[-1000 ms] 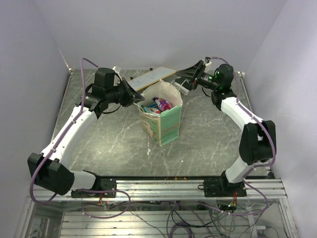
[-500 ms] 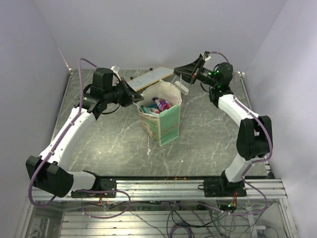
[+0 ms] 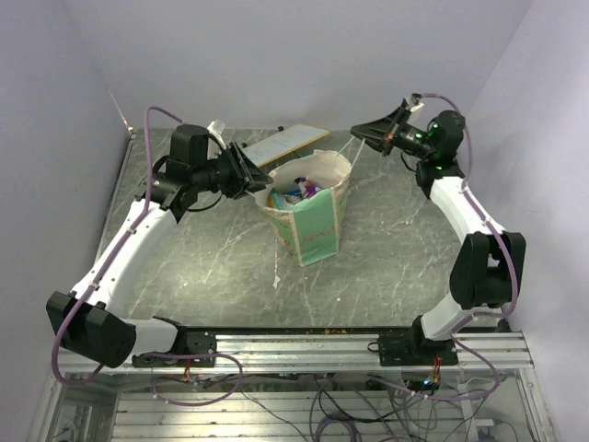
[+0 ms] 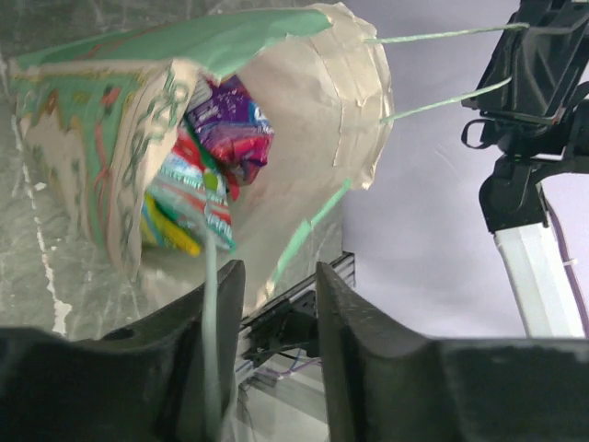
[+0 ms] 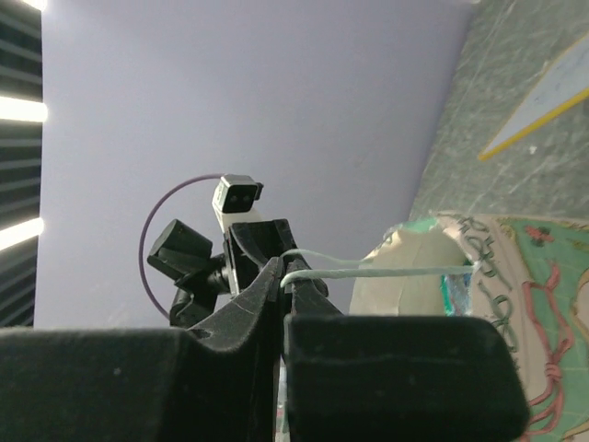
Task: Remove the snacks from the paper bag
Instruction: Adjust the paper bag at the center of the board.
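The mint-green paper bag [image 3: 313,219] stands mid-table with its mouth stretched wide. The snacks [image 3: 296,191] lie inside it; the left wrist view shows a purple packet [image 4: 232,120] above a green and red one [image 4: 184,195]. My right gripper [image 3: 364,132] is raised behind and to the right of the bag, shut on a cord handle [image 5: 368,270] that runs taut to the bag's rim [image 5: 414,249]. My left gripper [image 3: 259,180] is at the bag's left rim, jaws apart [image 4: 279,276], with the other cord handle [image 4: 212,313] lying along its left finger.
A flat white board [image 3: 281,143] lies behind the bag by the back wall. The walls close in on the left, back and right. The aluminium rail [image 3: 304,345] with the arm bases runs along the near edge.
My right gripper has moved right and back with the cord handle, pulling it taut. The bag's mouth has stretched wider and shifted slightly right. The left arm has barely moved.
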Controlling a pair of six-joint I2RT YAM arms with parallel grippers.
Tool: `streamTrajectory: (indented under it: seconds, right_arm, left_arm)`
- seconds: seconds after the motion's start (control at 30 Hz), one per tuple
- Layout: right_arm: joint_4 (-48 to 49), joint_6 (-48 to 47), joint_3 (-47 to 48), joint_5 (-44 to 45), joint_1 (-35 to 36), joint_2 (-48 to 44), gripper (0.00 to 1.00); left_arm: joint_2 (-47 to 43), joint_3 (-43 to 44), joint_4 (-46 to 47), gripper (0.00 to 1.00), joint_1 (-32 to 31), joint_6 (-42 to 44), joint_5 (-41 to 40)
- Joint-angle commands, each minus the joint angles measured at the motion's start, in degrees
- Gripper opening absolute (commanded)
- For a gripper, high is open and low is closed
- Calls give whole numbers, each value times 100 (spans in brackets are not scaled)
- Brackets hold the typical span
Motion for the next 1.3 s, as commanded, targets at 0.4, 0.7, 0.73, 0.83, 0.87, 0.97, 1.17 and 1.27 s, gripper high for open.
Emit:
streamTrajectory:
  seconds: [0.4,0.7,0.73,0.83,0.87,0.97,1.17,1.27]
  right_arm:
    - [-2507,-2178,2160,-1083,-1450,-66,0]
    - [-4227,-3376,3356,-1485,-224,622,0]
    - [-4482,-3579,3362,-1508,-53,626,0]
    - [-5523,-4338,3449,-1461,373,595,0]
    - [-5904,-4600,3492,-1426,480,571,0]
    - [-6700,-5063,3466,-1334,671,413,0]
    - [-6833,-5354,2812,-1260,722,9,0]
    - [-6703,-5359,2567,-1169,759,0,0]
  left_arm:
    - [-327,70,-764,99,25,412,152]
    - [-147,803,-1477,99,55,1078,-271]
    - [-153,831,-1518,99,71,1117,-293]
    - [-181,881,-1619,100,77,1225,-378]
    - [-196,896,-1670,100,84,1257,-426]
    - [-254,867,-1723,100,95,1273,-508]
    - [-476,447,-1500,99,96,997,-401]
    - [-615,174,-1254,99,87,761,-205]
